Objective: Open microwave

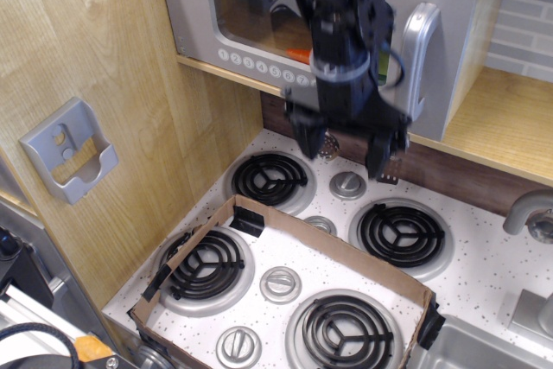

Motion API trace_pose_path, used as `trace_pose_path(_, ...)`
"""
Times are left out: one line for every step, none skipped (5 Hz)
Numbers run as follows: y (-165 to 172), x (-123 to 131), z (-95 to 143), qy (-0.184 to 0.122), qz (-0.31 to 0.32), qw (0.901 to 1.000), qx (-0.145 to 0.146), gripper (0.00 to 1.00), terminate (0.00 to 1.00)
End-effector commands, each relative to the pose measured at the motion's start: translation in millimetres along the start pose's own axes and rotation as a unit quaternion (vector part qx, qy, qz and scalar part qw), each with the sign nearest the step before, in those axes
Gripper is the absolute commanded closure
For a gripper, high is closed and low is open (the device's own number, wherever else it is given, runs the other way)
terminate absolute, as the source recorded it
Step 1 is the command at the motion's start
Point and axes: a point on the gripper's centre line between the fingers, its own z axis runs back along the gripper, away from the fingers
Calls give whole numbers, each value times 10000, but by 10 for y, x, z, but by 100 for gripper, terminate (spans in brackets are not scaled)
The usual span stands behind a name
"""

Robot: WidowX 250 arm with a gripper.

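Microwave [259, 15] work starts, for us, from the front edge: a brown cardboard frame [285, 291] lies on the speckled white stovetop [484, 283], enclosing the two front black coil burners [207, 264]. Behind it sit two more burners and round silver knobs [348, 184]. Above those we see the black pincer [344, 146] hanging with its two fingers spread apart, holding nothing. Farthest back, on the wooden shelf [501, 123], stands the grey microwave, door closed, its silver handle [421, 62] just beside the arm.
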Motion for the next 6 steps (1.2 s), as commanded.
trace_pose_path(21,384,431,-467,-183,9987,-14,0,0)
trace_pose_path(14,400,514,-494,-309,9983,56,0,0)
trace_pose_path(-24,458,587,-535,-305,9981,0,0,0)
trace_pose_path(-122,507,636,-759,-297,9967,-23,0,0)
trace_pose_path(-235,594,631,-781,-277,9964,-149,0,0)
trace_pose_path(-349,639,612,-749,-262,9965,-250,0,0)
